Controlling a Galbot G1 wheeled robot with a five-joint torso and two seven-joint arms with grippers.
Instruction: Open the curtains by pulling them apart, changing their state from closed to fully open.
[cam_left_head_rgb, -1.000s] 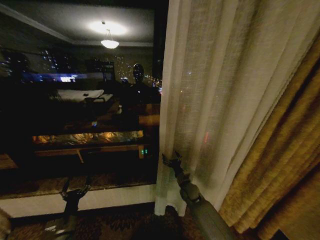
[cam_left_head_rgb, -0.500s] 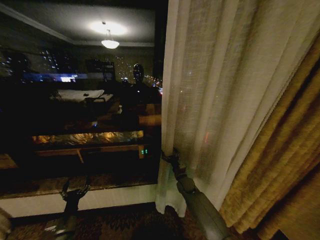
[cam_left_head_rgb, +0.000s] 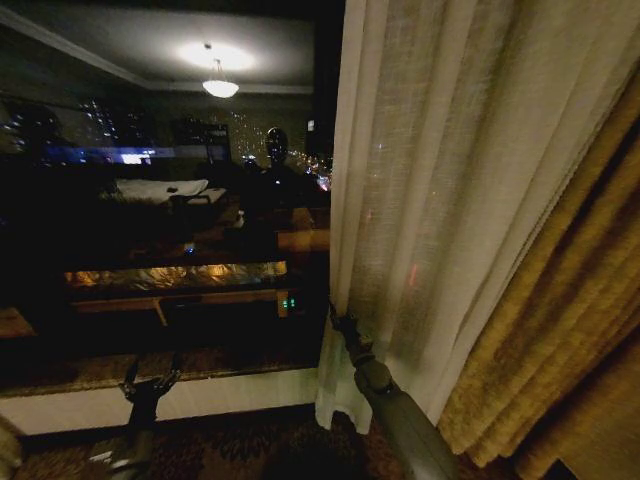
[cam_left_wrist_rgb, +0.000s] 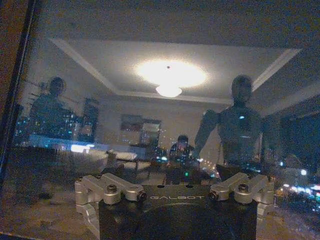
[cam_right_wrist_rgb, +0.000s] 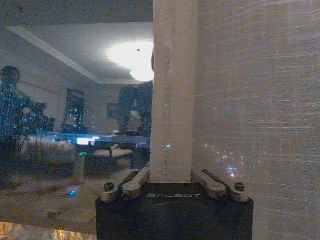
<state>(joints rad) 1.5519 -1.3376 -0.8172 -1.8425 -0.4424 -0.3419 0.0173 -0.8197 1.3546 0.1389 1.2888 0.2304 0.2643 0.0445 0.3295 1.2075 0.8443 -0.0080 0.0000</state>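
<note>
The sheer cream-white curtains (cam_left_head_rgb: 440, 180) hang from the top of the head view to the floor, right of the bare dark window. Their left hem runs down the middle of the view. My right gripper (cam_left_head_rgb: 344, 321) is at that hem, low down, closing on the curtain's edge. In the right wrist view the hem fold (cam_right_wrist_rgb: 172, 100) rises straight up from between the jaws of the right gripper (cam_right_wrist_rgb: 172, 178). My left gripper (cam_left_head_rgb: 150, 383) hangs open, low at the left by the sill and apart from any fabric. It faces the glass (cam_left_wrist_rgb: 165, 125).
Heavy golden-yellow drapes (cam_left_head_rgb: 560, 320) hang right of the sheer panel. The uncovered window (cam_left_head_rgb: 160, 200) mirrors the room, a ceiling lamp and the robot. A pale sill (cam_left_head_rgb: 230, 392) runs below the glass, with dark patterned carpet (cam_left_head_rgb: 270, 440) under it.
My right gripper has shifted a little to the right with the curtain's hem, uncovering slightly more glass. The left arm has stayed where it was.
</note>
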